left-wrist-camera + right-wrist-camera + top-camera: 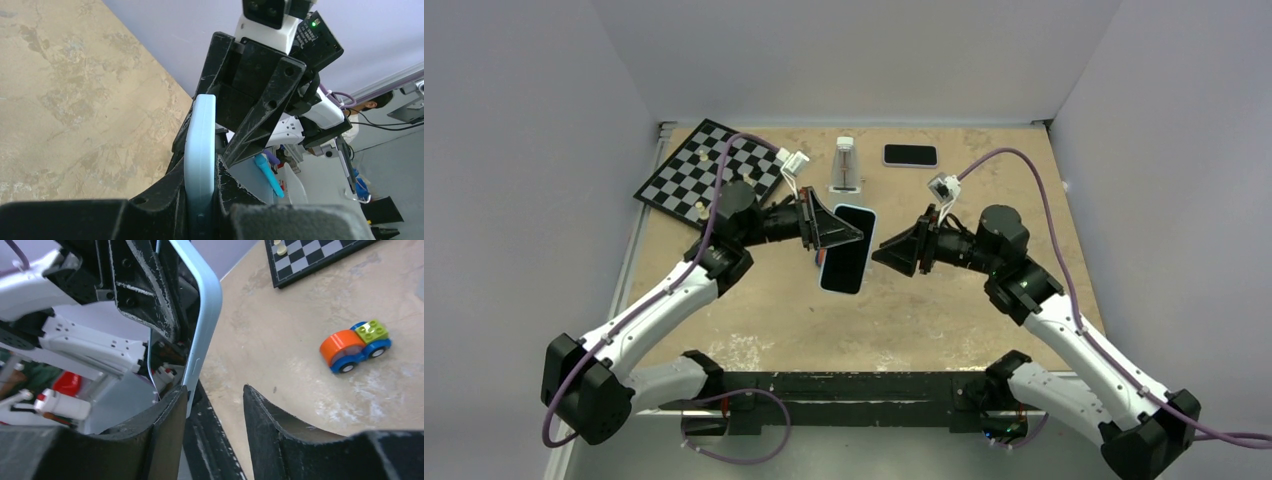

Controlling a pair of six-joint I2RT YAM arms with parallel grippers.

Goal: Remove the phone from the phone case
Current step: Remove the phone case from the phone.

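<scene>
Phone and case [847, 250] hung together in the air above the table [984, 300], between the two arms, the dark screen ringed by the pale blue rim. The left gripper [832, 230] was clamped tight across the case, its fingers pressing front and back over most of its width. The right gripper [215, 405] stood about half open with nothing in it, one finger just beside the case's side edge, the gap itself empty.

The main danger looked like a drop. With only one gripper holding on, a push or pry from the right could twist the whole thing out of the clamp, or pop the phone free with nothing to catch it above the toy car on the table. The right fingers might also close on the rim rather than the phone, pulling both. The two grippers sat near enough to knock together.
</scene>
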